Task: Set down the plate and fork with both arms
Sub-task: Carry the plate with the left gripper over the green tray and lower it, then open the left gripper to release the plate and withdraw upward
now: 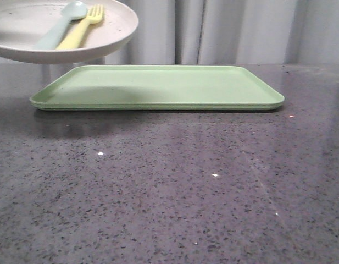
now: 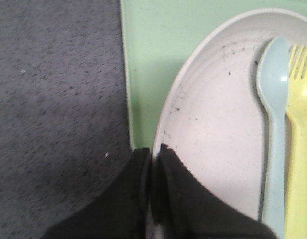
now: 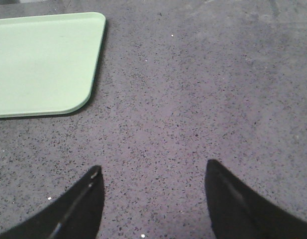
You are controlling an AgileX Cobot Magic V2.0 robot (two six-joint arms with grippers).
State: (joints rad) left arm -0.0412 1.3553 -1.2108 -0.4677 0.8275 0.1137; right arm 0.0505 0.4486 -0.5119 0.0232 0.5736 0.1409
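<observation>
Plate point(image 1: 26, 52) first, at the far left of the front view: we see it lifted off the desk point(image 1: 169, 192), hanging above the left end of the light-green tray point(image 1: 158, 88) and casting a soft shadow onto it. Our left gripper point(image 2: 154, 164) is clamped on the plate's rim, one black finger point(image 2: 136, 199) below the edge and the other on top, as the left wrist view shows. The plate's pale surface carries fine dark speckles. Two utensils lie side by side in it: a pale blue-green spoon point(image 1: 62, 25) and, touching its right flank, the pale-yellow fork point(image 1: 84, 26), tines pointing away from the gripper. In the left wrist view the fork point(image 2: 297, 149) sits at the picture's edge and is partly cut off, so we cannot say how its handle ends.

Moving rightward, the tray lies flat on the grey speckled desk, bare across its middle and right end.

Farthest right, our right gripper point(image 3: 153, 199) hangs above the bare desk with its two dark fingers point(image 3: 78, 209) spread wide and nothing between them. The tray's rounded corner point(image 3: 49, 59) lies well apart from it. Those fingertips do not touch the desk but float well above it.
</observation>
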